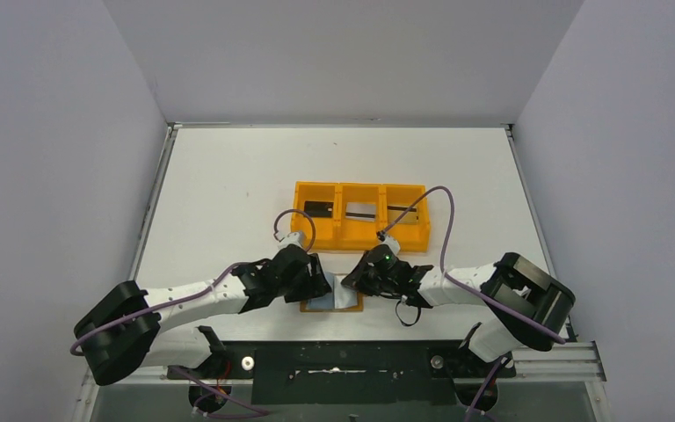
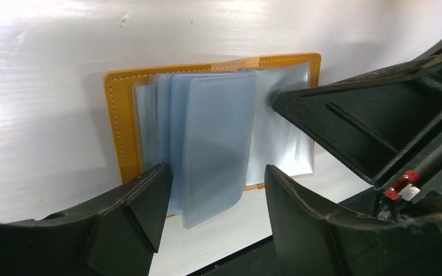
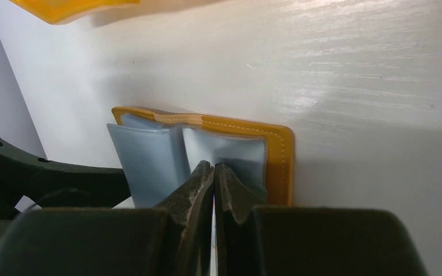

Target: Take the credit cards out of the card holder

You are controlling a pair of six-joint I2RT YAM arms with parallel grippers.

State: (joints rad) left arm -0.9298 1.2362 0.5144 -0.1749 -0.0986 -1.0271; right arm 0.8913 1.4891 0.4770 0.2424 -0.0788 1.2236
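card holder point(image 1: 334, 301) | lying open, inside up | long axis left-right, top view

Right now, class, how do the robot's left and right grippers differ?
On the left gripper the fingers stand apart; on the right gripper they are shut. The left straddles the raised sleeves of the card holder; the right points at its right-hand page. Both are black.

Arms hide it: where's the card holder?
It lies open, lower centre of the top view, between the left gripper and right gripper, nearside of the orange tray.
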